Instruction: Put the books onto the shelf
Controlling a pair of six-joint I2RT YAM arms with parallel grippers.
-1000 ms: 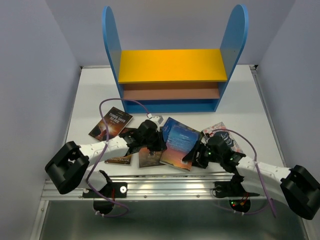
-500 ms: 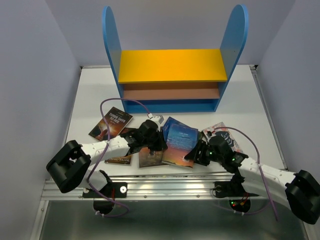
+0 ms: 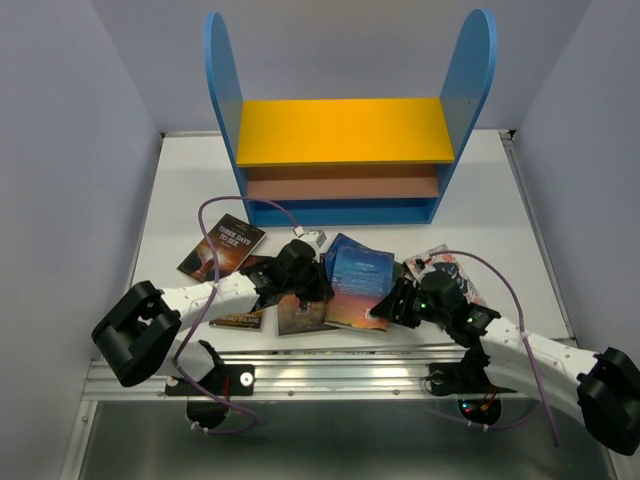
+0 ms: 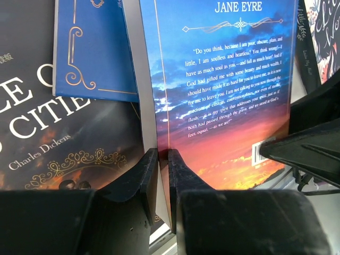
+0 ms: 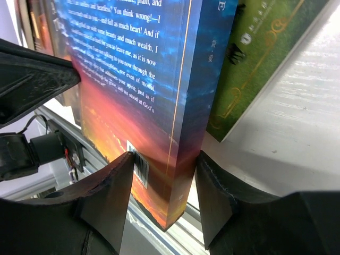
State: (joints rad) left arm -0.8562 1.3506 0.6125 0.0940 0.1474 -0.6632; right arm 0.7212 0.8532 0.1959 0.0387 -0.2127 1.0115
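Observation:
A blue-and-sunset "Jane Eyre" book (image 3: 358, 285) lies tilted with its back cover up among the books at the table's front, between my two grippers. My left gripper (image 4: 162, 155) is shut on the left edge of its back cover (image 4: 223, 95). My right gripper (image 5: 164, 159) is closing across the book's thickness at its lower corner. One finger (image 5: 109, 186) presses the barcode side and the other sits at the spine side. "A Tale of Two Cities" (image 4: 48, 133) and a blue book (image 4: 93, 53) lie underneath. The shelf (image 3: 222, 90) stands at the back with its boards bare.
A dark "Three Days to See" book (image 3: 222, 247) lies flat to the left. The grey floral "Little Women" (image 3: 448, 268) lies under the right arm. A green book (image 5: 260, 58) lies beside the held one. A metal rail (image 3: 330, 375) runs along the table's near edge.
My right gripper's jaws have narrowed around the book. The book has shifted a little and looks more foreshortened. My left gripper keeps its pinch.

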